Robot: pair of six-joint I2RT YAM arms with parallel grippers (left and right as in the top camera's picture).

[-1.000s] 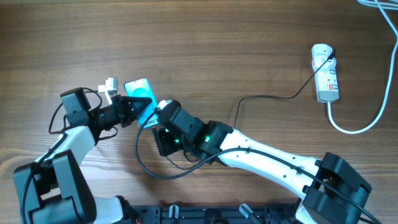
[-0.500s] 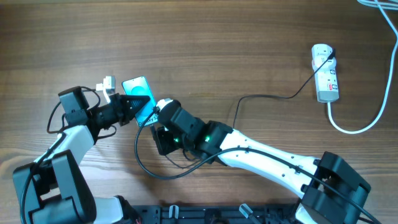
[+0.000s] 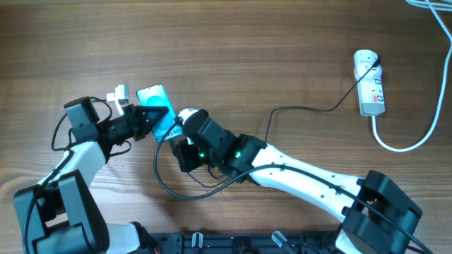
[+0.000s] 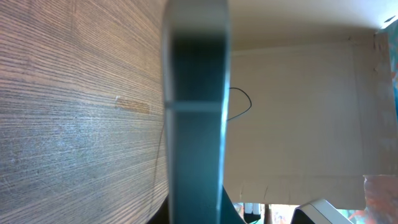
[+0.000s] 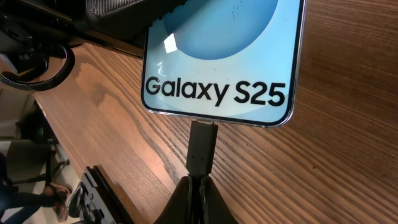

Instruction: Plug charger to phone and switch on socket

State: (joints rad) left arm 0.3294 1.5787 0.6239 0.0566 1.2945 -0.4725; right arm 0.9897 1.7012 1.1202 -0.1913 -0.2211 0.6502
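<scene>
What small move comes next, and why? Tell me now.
Probably open the right gripper to let go of the charger: its tip meets the bottom-edge port of the phone, aligned, while the left gripper holds it.

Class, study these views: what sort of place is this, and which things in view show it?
Probably a robotics lab bench: a left arm and a right arm work at a wooden table, holding a phone and charger, with a socket nearby.
</scene>
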